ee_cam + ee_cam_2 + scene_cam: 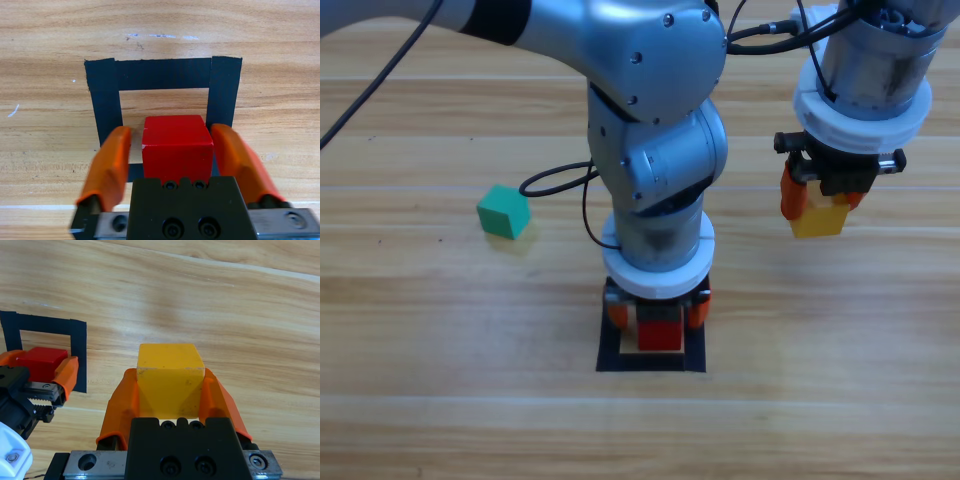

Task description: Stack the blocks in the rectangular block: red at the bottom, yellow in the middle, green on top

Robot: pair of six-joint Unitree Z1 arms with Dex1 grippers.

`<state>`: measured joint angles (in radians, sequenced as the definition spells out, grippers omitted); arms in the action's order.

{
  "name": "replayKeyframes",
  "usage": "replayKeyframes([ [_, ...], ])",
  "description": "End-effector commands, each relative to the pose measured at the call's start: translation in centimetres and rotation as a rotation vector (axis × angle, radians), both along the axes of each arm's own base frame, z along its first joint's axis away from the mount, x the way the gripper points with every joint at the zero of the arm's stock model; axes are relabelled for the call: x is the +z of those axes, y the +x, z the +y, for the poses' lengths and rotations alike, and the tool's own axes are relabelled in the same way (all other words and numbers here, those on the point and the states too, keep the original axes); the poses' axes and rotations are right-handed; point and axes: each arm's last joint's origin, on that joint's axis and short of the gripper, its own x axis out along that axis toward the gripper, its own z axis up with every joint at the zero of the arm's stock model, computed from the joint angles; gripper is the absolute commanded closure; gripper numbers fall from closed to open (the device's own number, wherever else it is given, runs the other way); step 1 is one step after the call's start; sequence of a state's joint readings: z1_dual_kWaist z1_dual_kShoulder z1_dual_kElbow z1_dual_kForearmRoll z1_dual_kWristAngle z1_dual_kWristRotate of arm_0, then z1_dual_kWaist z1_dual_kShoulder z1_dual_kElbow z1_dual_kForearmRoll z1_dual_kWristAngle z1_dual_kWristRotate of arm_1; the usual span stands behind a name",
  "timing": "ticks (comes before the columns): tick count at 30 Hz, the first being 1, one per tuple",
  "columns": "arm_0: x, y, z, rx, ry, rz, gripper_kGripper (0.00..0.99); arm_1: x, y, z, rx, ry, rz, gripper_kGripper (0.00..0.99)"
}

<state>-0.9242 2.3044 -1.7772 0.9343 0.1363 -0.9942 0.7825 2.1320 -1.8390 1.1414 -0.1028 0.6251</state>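
The red cube [176, 145] sat inside the black tape square [163, 73] on the wooden table [820, 420], toward the side of the square nearest the left arm. It looked small, hard and light, with flat smooth sides, so it would likely be easy to pinch on two sides that face each other, though a smooth side could slip if the squeeze was weak. The left gripper [172, 155] was low over the square, with one orange jaw on each side of the red cube. There was a thin gap on the left side, and the right jaw was very close or just touching, so the jaws looked loose and not squeezing. The yellow cube [170, 377] was up in the air, off to the right of the square and well apart from it. The right gripper [170, 390] held it tight, with its jaws pressed on two sides and the top half of the cube sticking out past the tips. The teal-green cube [503, 211] lay alone on the table, to the left of the left arm, with nothing touching it. It looked just as hard and light as the other two.
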Motion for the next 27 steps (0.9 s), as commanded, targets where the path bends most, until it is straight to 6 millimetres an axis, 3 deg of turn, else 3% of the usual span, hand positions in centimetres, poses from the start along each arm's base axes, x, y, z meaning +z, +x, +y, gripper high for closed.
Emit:
replayKeyframes([
  [1, -2.3, -0.8, -0.4, -0.011, 0.052, 0.022, 0.0, 0.2, -0.3, -0.2, 0.007, 0.02, -0.017, 0.99],
  [8, -0.5, -1.1, 0.1, -0.01, 0.024, 0.0, 0.0, 0.4, -0.3, -0.2, 0.005, 0.021, -0.02, 0.99],
  [11, 2.8, -1.4, 0.6, -0.011, -0.029, -0.042, 0.0, 0.3, -0.3, -0.2, 0.004, 0.02, -0.019, 0.99],
  [15, 9.1, -2.4, 2.6, -0.018, -0.119, -0.109, 0.0, 0.7, -0.4, -0.3, 0.003, 0.023, -0.026, 0.99],
  [17, 13.4, -2.9, 5.5, 0.015, -0.168, -0.153, 0.0, 1.1, -0.5, -0.4, 0.002, 0.032, -0.035, 0.99],
  [20, 17.5, -4.1, 10.5, 0.061, -0.208, -0.202, 0.0, 1.8, -0.7, -0.6, -0.002, 0.048, -0.045, 0.99],
  [24, 20.6, -5.0, 17.7, 0.085, -0.191, -0.257, 0.0, 2.0, -1.3, 0.2, 0.011, 0.065, -0.041, 0.99],
  [27, 21.3, -3.5, 22.1, 0.053, -0.162, -0.273, 0.0, 1.9, -2.4, 1.2, 0.012, 0.07, -0.031, 0.99],
])
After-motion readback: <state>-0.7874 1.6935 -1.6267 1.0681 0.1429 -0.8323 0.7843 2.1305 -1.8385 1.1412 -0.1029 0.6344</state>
